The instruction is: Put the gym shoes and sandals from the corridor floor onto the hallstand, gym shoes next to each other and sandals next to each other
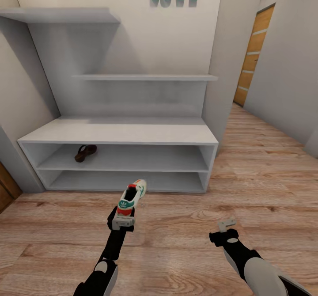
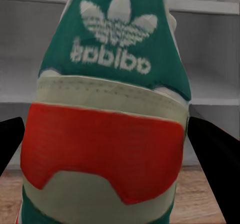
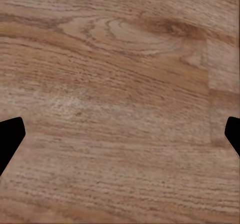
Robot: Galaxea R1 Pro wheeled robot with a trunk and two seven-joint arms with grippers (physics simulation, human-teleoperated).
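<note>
Gym shoe (image 1: 131, 197) is in your L gripper (image 1: 123, 222), pinched at the heel, toe pointing at 12 toward the hallstand (image 1: 119, 133). It's off the floor, just short of the lower shelf's front edge. L wrist cam shows the heel (image 2: 107, 134) sitting between the two dark fingers (image 2: 212, 154): red patch, green tab w/ white logo above.

Risks, my read:
- Grip is on the heel only, so the toe hangs out front as a lever. A quick wrist move could rotate the shoe in the pads or drop it. Heel looks padded/soft, so it may squash and slip.
- Shelf openings look low. Toe or tongue could catch a shelf edge on the way in and lever the shoe out.
- One sandal (image 1: 85, 153) is already on the middle shelf, at 10–11 o'clock from the shoe. Park the sneaker right next to it and you've got no room for sandal no. 2. Leave a gap or go to the R half.
- Release too near the front lip and it tips back onto the corridor floor (image 1: 176, 225).

Materials/shapes: shoe is white w/ green stripes and a red heel, bulky, rounded, thick sole. Sandal is brown, slim, low. Rack is pale grey-white, flat slabs w/ hard square edges and a smooth matte look, so I'd expect little friction. Floor is light wood plank, clear grain.

R gripper (image 1: 226, 224) is at 3 o'clock from the shoe, well apart, fingers spread, nothing in it. R wrist cam sees bare planks (image 3: 120, 83) between the fingertips.
</note>
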